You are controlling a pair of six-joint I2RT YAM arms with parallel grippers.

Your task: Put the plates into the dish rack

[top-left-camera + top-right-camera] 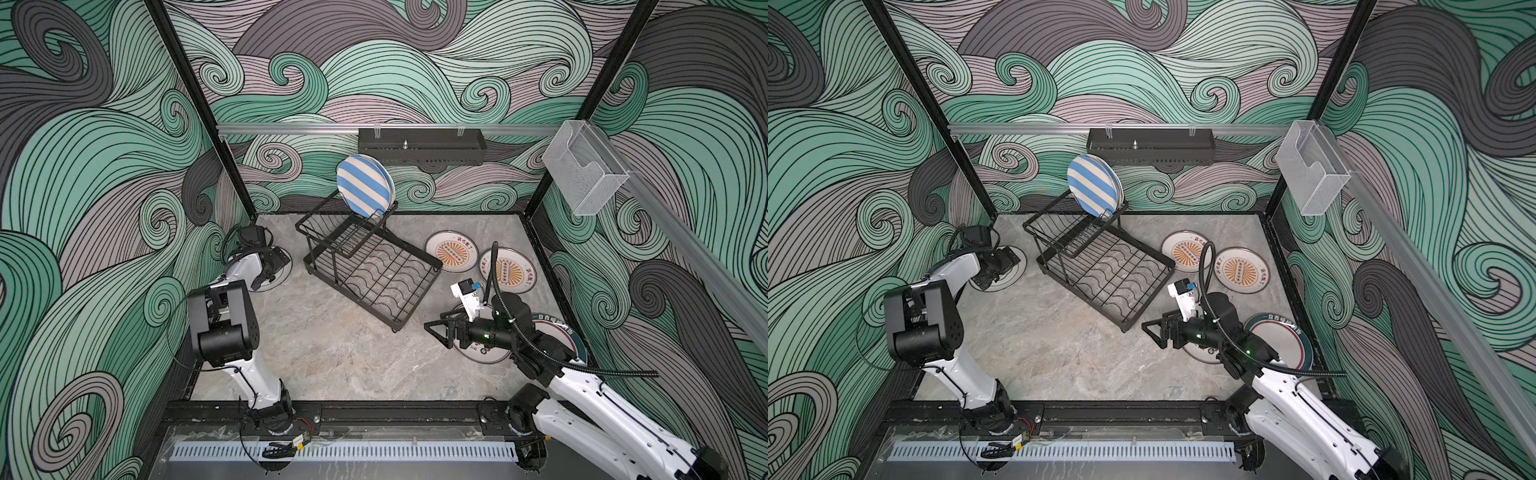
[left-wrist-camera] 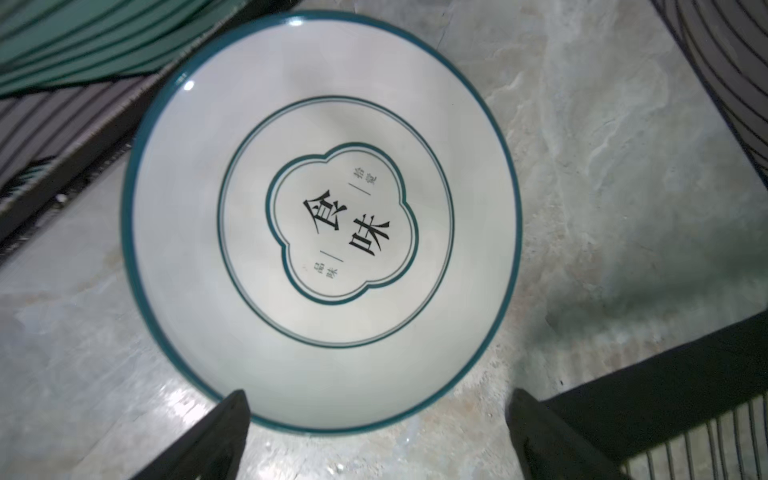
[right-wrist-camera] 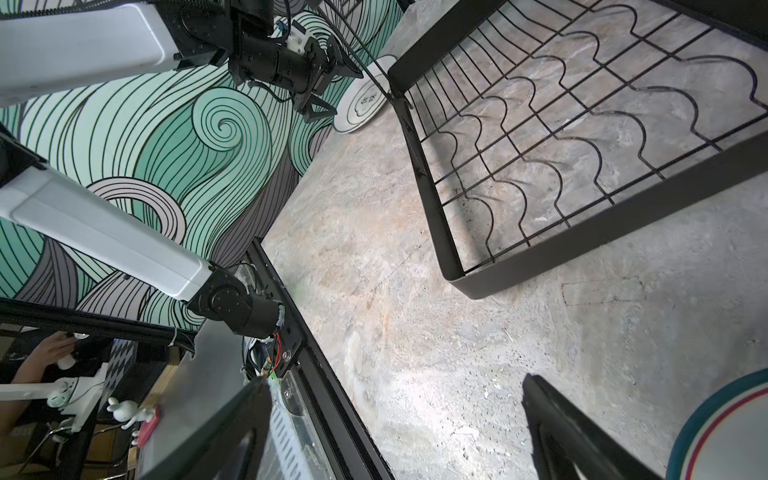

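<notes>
The black wire dish rack point(image 1: 376, 276) point(image 1: 1108, 286) stands mid-table, its wavy grid base point(image 3: 582, 137) bare. Blue-and-cream striped plates point(image 1: 363, 185) stand upright in its raised tier. At the back left lies a white plate with a teal rim point(image 2: 320, 224) point(image 3: 361, 99). My left gripper point(image 2: 378, 397) point(image 1: 266, 276) hovers open over its edge, holding nothing. Two orange sunburst plates point(image 1: 451, 251) point(image 1: 509, 270) lie flat at the right. My right gripper point(image 3: 395, 380) point(image 1: 436, 332) is open over bare table, beside a teal-rimmed plate point(image 3: 731, 432) that my arm partly hides. A white plate point(image 1: 482, 353) lies under the wrist.
A black perforated tray point(image 1: 422, 145) hangs on the back rail. A white metal mesh basket is fixed on the right rail. The black frame bar point(image 1: 374, 411) runs along the front edge. Patterned walls close in the left, back and right.
</notes>
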